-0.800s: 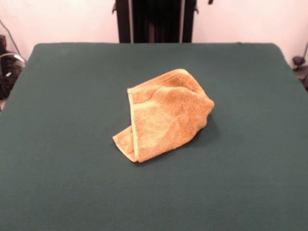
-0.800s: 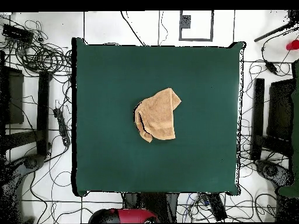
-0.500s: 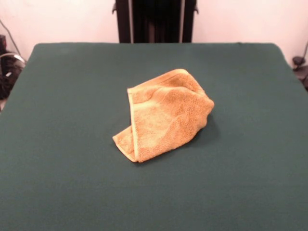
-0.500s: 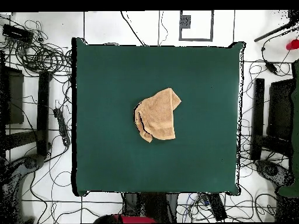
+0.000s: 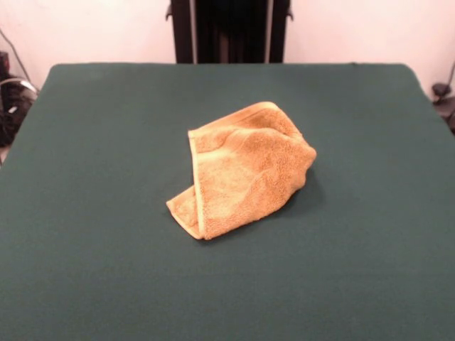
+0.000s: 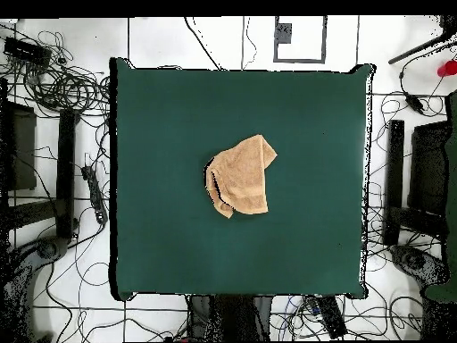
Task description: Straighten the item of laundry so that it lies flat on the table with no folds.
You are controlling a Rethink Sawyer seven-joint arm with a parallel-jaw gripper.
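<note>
Gone from the overhead view's bottom edge: the red arm seen earlier; gripper out of both views, finger state cannot be told; towel (image 5: 242, 169) (image 6: 241, 175) unmoved, bunched and folded over itself at centre frame on the green table (image 5: 92, 142) (image 6: 161, 116).

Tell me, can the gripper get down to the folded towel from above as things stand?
Probably yes. The towel lies folded, alone near the middle of the table, with nothing over or beside it. The gripper shows in neither view, so its own position cannot be judged.
</note>
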